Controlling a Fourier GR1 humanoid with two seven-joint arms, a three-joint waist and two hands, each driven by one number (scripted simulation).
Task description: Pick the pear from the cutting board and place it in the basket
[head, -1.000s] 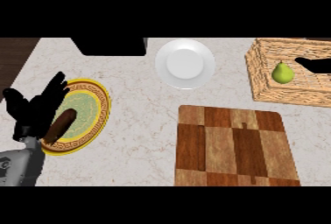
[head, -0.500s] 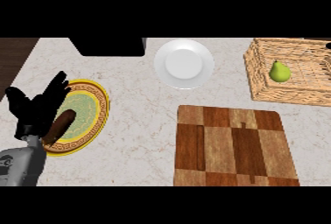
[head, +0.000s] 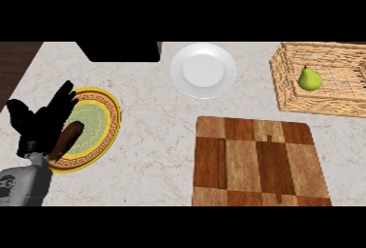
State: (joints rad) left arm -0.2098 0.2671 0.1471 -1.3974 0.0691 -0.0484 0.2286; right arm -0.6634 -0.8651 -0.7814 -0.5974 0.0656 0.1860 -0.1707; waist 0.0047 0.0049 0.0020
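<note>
Sitting now inside the wicker basket (head: pixel 319 77) at the far right of the table (head: pixel 150 145), the green pear (head: pixel 310 79) is standing upright against the basket floor, and nothing is touching it. One second ago a dark shape, most likely the right robot hand, was showing over the basket beside the pear; half a second ago only a small part of it was showing at the edge, and now it is gone from the view, so I cannot tell its state. This is meaning, in my judgement, that the pear is released and the placing step is finished. The wooden cutting board (head: pixel 260 164) is lying bare near the front, only a narrow gap from the basket. The left robot hand (head: pixel 43 123) is resting at the left side, fingers straight and spread, holding nothing, above the yellow-rimmed plate (head: pixel 100 121) with a brown sausage-like thing (head: pixel 67 140) on it. A white plate (head: pixel 204 70) is lying between this plate and the basket. The task is looking complete.
</note>
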